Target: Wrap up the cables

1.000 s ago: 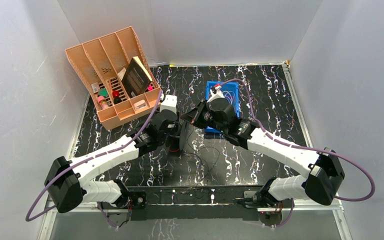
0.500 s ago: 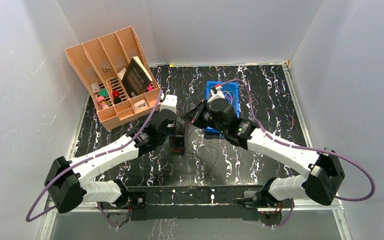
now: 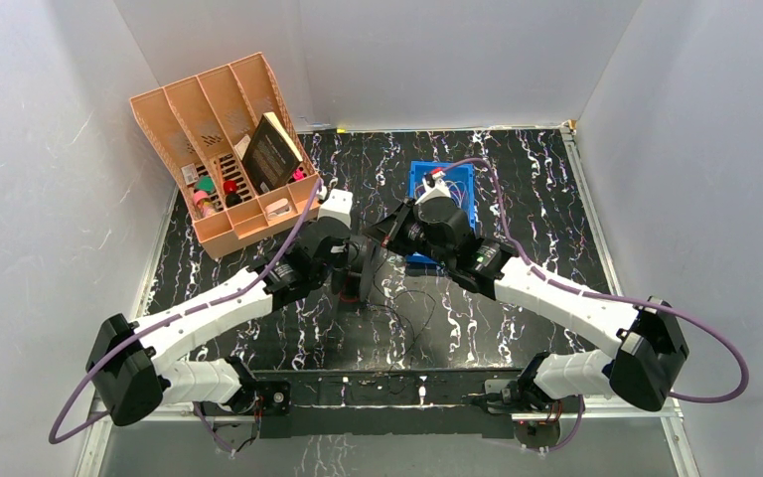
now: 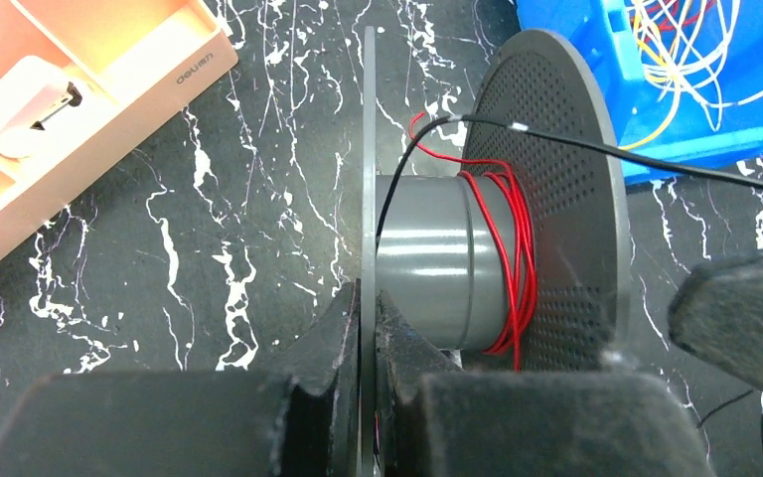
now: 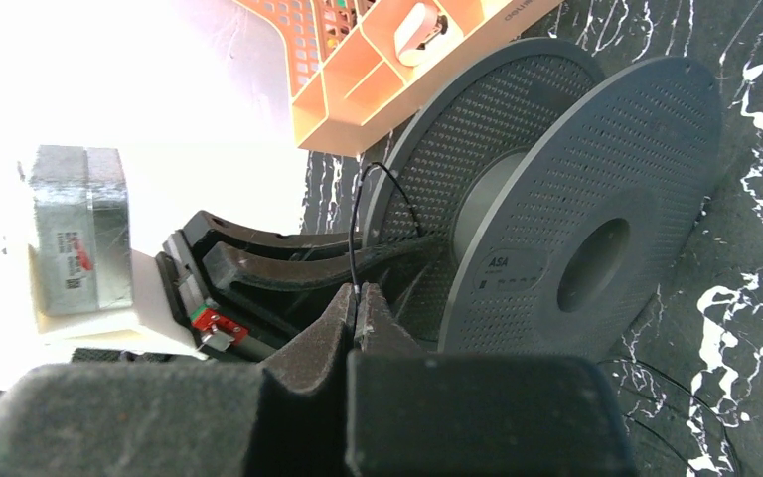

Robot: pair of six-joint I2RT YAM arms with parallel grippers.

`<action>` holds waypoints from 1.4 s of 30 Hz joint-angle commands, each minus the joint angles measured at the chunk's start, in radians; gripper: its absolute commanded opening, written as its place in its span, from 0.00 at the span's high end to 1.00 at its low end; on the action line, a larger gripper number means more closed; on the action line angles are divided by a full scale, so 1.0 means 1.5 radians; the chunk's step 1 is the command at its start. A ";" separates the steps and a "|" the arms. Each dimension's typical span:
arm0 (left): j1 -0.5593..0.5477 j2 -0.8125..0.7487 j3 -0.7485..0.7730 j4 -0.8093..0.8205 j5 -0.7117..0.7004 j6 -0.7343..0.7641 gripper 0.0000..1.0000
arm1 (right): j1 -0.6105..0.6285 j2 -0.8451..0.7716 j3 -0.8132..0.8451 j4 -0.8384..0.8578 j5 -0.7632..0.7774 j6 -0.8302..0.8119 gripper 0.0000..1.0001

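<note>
A grey spool [image 4: 437, 253] stands on edge between both arms, also in the top view [image 3: 360, 268] and the right wrist view [image 5: 556, 219]. A red cable [image 4: 507, 258] is wound on its hub. My left gripper [image 4: 368, 308] is shut on the spool's thin flange. A thin black cable [image 4: 596, 147] runs from the hub to my right gripper [image 5: 356, 294], which is shut on it beside the spool. More black cable [image 3: 412, 318] lies loose on the table. Yellow, white and red cables [image 4: 695, 50] sit in a blue bin [image 3: 442, 189].
An orange divided organiser [image 3: 224, 149] with a dark book and small items stands at the back left. The black marbled table [image 3: 536, 199] is walled in white on three sides. A white object [image 4: 25, 94] lies in an organiser compartment.
My left gripper has closed on the spool's flange and the right gripper has shifted a little toward it with the black cable.
</note>
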 commanded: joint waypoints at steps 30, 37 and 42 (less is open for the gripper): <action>0.000 -0.203 0.110 -0.197 0.172 0.060 1.00 | -0.044 -0.009 0.028 -0.167 0.120 -0.338 0.88; 0.001 -0.230 0.131 -0.208 0.168 0.055 1.00 | -0.049 -0.016 -0.035 -0.131 0.085 -0.334 0.76; 0.001 -0.238 0.148 -0.213 0.157 0.049 1.00 | -0.050 -0.024 -0.086 -0.086 0.025 -0.325 0.70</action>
